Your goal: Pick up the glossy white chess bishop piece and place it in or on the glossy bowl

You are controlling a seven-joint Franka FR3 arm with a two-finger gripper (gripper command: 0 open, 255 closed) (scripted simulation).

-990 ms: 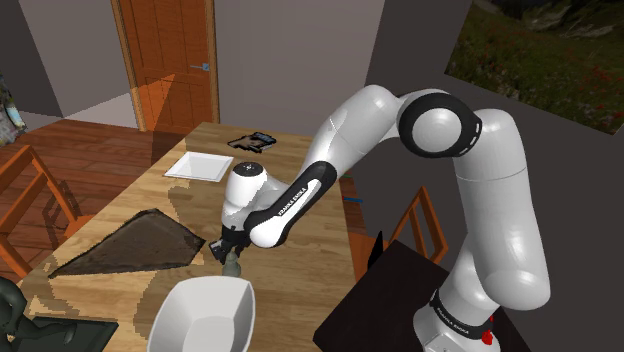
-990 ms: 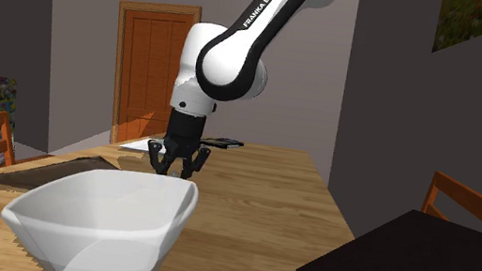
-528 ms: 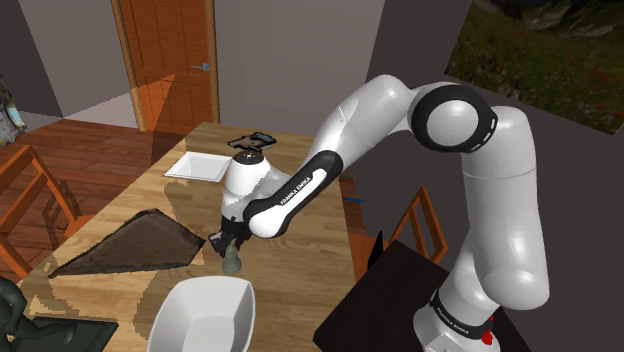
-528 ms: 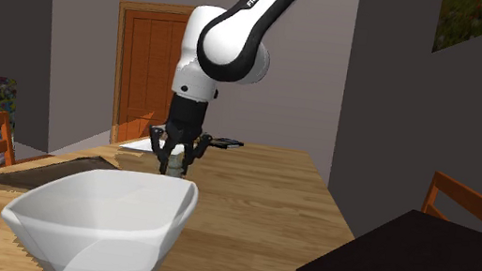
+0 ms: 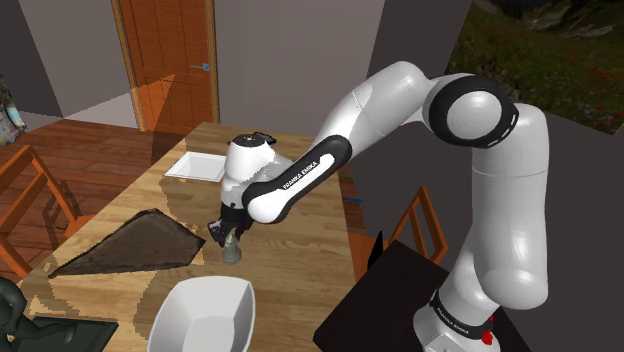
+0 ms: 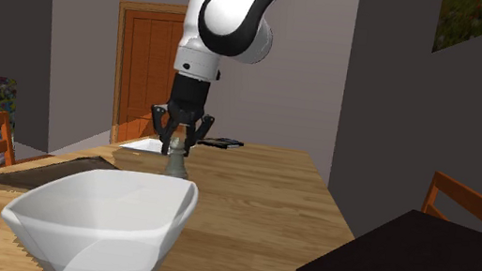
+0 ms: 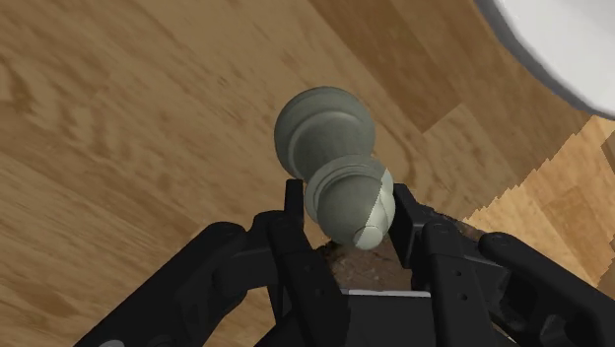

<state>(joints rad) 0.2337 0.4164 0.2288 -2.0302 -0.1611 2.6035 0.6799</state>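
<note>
The chess bishop [image 7: 327,133] is a pale grey-green piece, and my black gripper [image 7: 347,205] is shut on its head, its round base pointing away from the hand. In the shoulder view the bishop [image 5: 233,253] hangs below the gripper [image 5: 229,238], clear of the wooden table [image 5: 300,250] and just beyond the white bowl [image 5: 205,315]. From the second exterior view the bishop [image 6: 176,161] hangs from the gripper [image 6: 179,139] behind the far rim of the glossy white bowl [image 6: 101,221]. An edge of the bowl [image 7: 572,49] lies past the bishop.
A dark mat [image 5: 130,245] lies on the table beside the gripper. A white square tray [image 5: 198,165] and a black object [image 5: 252,140] sit at the far end. Orange chairs [image 5: 30,200] [image 6: 467,200] flank the table. The black stand [image 5: 400,300] is close to the table's near corner.
The gripper has risen with the bishop clasped in it, and the piece has come up off the table. The bowl has not moved.
</note>
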